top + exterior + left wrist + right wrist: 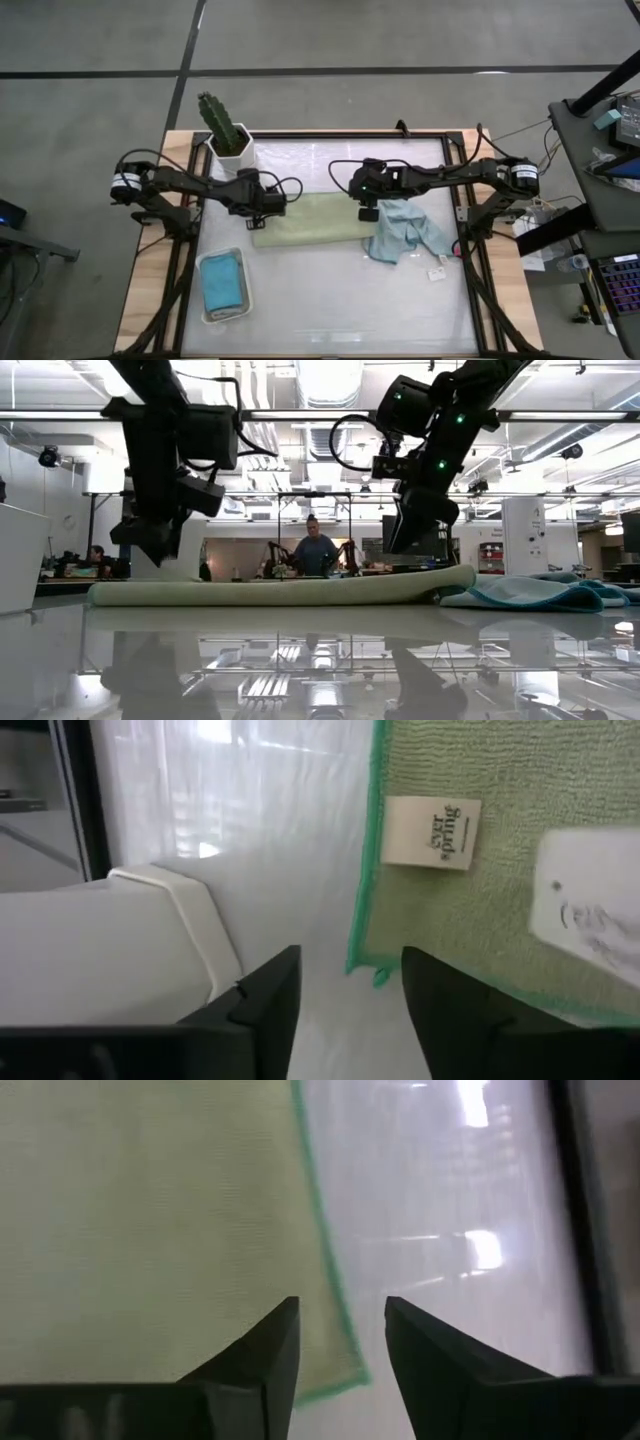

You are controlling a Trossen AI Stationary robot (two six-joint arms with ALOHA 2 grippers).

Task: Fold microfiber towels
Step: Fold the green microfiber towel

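A sage green towel [310,220] lies folded into a long flat strip across the middle of the table. Its left corner [368,960] and a white label [432,833] show in the left wrist view, and its right corner [345,1375] in the right wrist view. My left gripper [268,205] hangs open just above the strip's left end [110,593], with nothing between the fingers. My right gripper [367,212] hangs open above the right end [450,578], also holding nothing. A pale blue towel [405,232] lies crumpled to the right of the strip. A teal towel [222,283] rests in a white tray.
The white tray [205,262] stands near the table's front left. A cactus in a white pot [232,150] stands at the far left, close behind my left arm. A small white tag [437,272] lies near the right edge. A person stands in the room beyond the table.
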